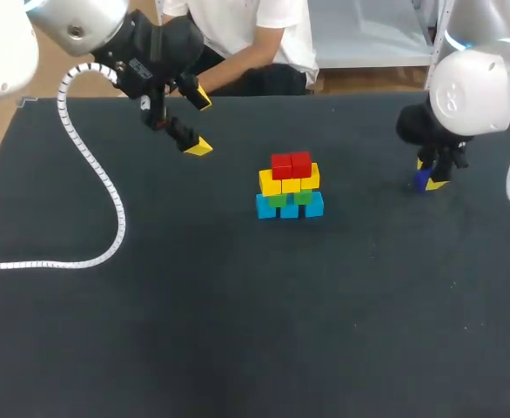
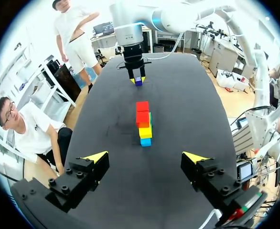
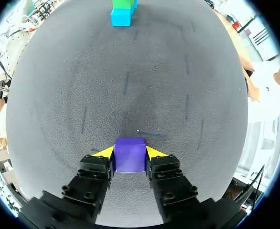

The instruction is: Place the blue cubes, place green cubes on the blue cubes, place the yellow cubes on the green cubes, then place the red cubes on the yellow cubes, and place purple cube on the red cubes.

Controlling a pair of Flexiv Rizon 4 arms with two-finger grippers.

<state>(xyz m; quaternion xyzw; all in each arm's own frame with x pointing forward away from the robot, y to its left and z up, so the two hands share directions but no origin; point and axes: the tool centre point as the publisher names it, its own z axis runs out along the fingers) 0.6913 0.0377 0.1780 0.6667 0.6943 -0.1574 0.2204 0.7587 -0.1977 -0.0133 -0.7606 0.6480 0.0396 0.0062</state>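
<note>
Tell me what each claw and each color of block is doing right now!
left claw: open, empty.
right claw: shut on the purple cube.
purple cube: gripped, apart from the other cubes.
blue cubes: bottom layer, on the table.
green cubes: stacked on the blue.
yellow cubes: stacked on the green.
red cubes: on top, nothing on them.

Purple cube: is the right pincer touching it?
Touching. Right wrist view shows both fingers of the right pincer flush against the purple cube's opposite sides.
</note>
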